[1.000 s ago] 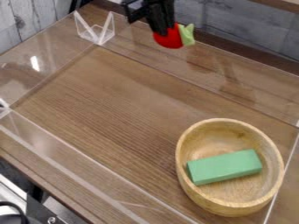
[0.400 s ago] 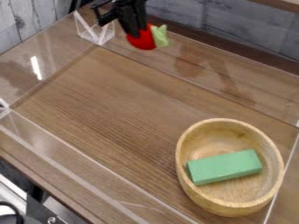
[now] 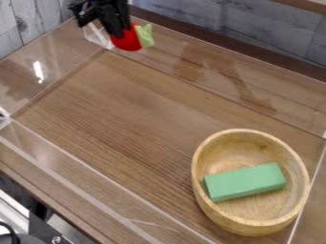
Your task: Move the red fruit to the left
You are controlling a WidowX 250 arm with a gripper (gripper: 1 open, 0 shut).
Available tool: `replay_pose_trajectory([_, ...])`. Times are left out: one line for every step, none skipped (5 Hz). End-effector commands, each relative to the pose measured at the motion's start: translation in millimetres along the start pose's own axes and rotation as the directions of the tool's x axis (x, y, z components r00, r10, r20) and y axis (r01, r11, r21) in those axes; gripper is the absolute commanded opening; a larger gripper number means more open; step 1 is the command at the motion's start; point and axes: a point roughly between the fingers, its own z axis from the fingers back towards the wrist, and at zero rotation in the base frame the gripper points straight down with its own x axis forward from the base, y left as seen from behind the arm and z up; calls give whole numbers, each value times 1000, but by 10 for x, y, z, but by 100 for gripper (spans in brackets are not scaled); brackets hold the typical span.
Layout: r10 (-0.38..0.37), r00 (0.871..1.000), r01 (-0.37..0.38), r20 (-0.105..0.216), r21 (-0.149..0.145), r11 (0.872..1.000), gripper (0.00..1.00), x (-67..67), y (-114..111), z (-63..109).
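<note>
Nearest, a round wooden bowl (image 3: 253, 181) with pale, smooth grain sits at the right edge of the tabletop (image 3: 121, 124), cupping a flat green rectangular block (image 3: 246, 181). Beyond it the dark wood-grain surface runs wide and bare toward the far left, fenced by low clear acrylic walls (image 3: 38, 67) that catch glare. No writing is legible anywhere. At the far left corner my black gripper (image 3: 112, 27) hangs just above the surface, fingers clenched on the red fruit (image 3: 128, 38), matte and rounded, its green leafy stem (image 3: 145, 34) sticking out right.
</note>
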Motion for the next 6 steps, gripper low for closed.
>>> replay_pose_trajectory([-1, 997, 5, 79, -54, 999, 0, 226, 35, 265])
replay_pose_trajectory([22, 995, -17, 98, -52, 999, 0, 441, 161, 250])
replay_pose_trajectory([35, 994, -30, 108, -45, 999, 0, 556, 246, 201])
replay_pose_trajectory([46, 993, -43, 113, -32, 999, 0, 627, 291, 123])
replay_pose_trajectory([43, 992, -42, 119, -12, 999, 100, 652, 311, 35])
replay_pose_trajectory([18, 990, -20, 139, 10, 1000, 0, 703, 323, -44])
